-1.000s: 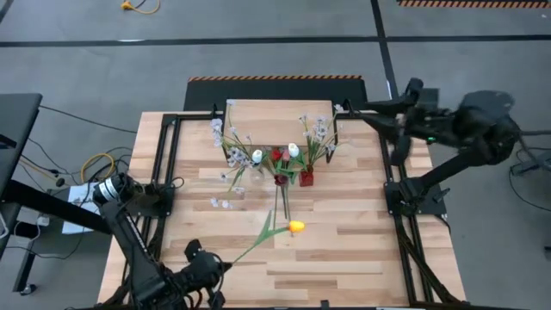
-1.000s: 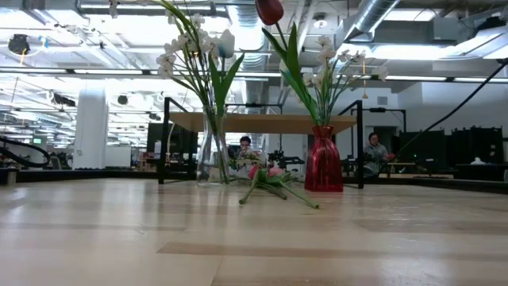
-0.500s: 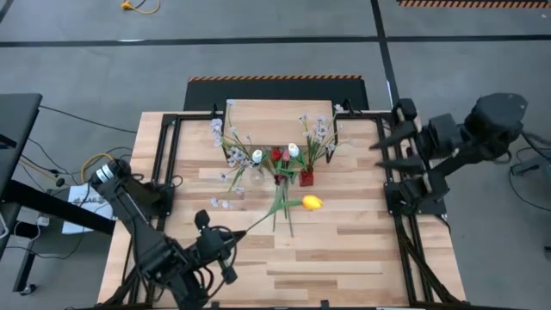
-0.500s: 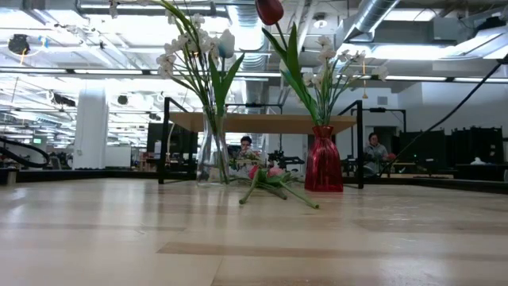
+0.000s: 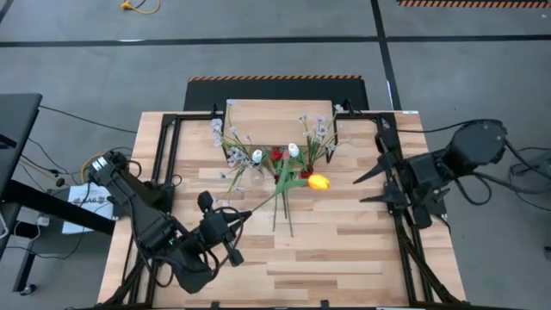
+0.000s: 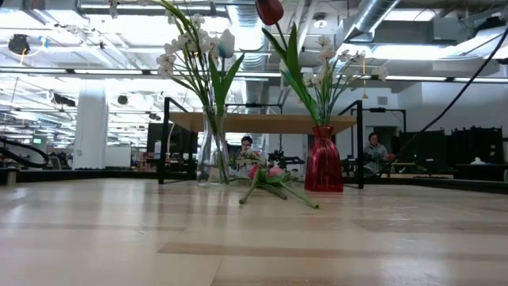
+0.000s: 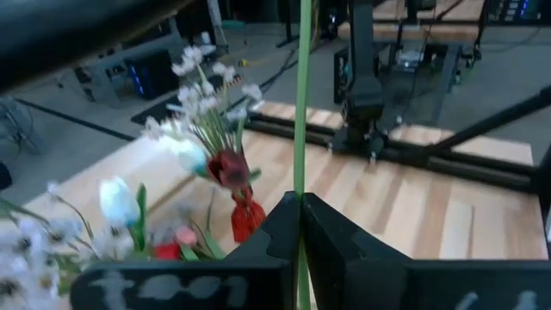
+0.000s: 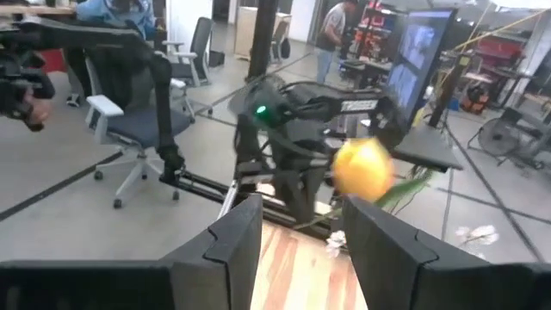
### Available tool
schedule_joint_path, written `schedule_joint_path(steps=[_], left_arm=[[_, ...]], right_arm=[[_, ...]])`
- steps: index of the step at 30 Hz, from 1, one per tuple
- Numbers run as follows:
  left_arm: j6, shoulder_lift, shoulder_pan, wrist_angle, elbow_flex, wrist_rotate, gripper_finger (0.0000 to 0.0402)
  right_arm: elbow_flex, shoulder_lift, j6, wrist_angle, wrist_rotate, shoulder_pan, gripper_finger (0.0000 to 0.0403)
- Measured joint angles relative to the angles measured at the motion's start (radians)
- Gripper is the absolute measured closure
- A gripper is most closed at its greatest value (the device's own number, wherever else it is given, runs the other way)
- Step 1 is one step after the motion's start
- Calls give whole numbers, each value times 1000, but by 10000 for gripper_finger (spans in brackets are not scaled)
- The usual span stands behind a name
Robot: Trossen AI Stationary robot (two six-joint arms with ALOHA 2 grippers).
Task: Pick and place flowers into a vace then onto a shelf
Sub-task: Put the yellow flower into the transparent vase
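My left gripper (image 5: pixel 234 221) is near the table's front left, shut on an orange-yellow tulip (image 5: pixel 318 182). The tulip's head hangs beside the red vase (image 5: pixel 306 177), which holds a red tulip and white sprays. A clear glass vase (image 6: pixel 213 155) to its left holds white flowers. More flowers (image 5: pixel 281 211) lie on the table in front of the vases. The shelf (image 5: pixel 280 112) stands behind them at the far edge. My right gripper (image 5: pixel 368 188) is open to the right of the tulip head (image 8: pixel 364 168), its fingers pointing at it. My left gripper pinches the tulip's green stem (image 7: pixel 300 185) near its lower end between its two fingers (image 7: pixel 331 226). The stem runs on past the fingertips toward the vases. The whole tulip is lifted clear of the table, its head (image 5: pixel 318 182) farthest from the gripper.
Black frame rails (image 5: pixel 168 164) run along the table's left and right sides. The shelf's black legs (image 6: pixel 165 139) stand behind the vases. Bare wooden tabletop (image 5: pixel 344 258) lies in front of the vases. People sit in the room beyond the table (image 6: pixel 373 155).
My left gripper has risen and gone toward the far edge and the right. It carried the tulip, whose head swung from mid-table up to beside the red vase. My right gripper has come from the far right corner toward the near edge and turned toward the tulip head.
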Motion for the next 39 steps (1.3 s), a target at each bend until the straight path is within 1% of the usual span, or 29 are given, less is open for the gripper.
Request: schedule_joint_path(steps=[3,9,11,18,26,31,35,39], left_arm=[[94,-15,12,79,0,-1,401],[291,-21,35,261,0,10,401],[353,-21,45,321,0,30,401],[495,-21,72,473,0,86,401],[660,-21,80,639,0,114,401],[688,-21,85,662,0,142,401],[683,-20,96,658,0,173,401],[684,-20,100,658,0,176,401]], right_arm=[[0,16,21,0,8,11,240],[0,69,24,22,82,14,221],[0,91,16,43,104,6,215],[0,167,-9,153,107,-41,200],[-1,220,-8,205,99,-85,202],[-1,240,-18,256,89,-99,202],[0,250,-20,306,45,-115,203],[0,250,-17,315,24,-124,214]])
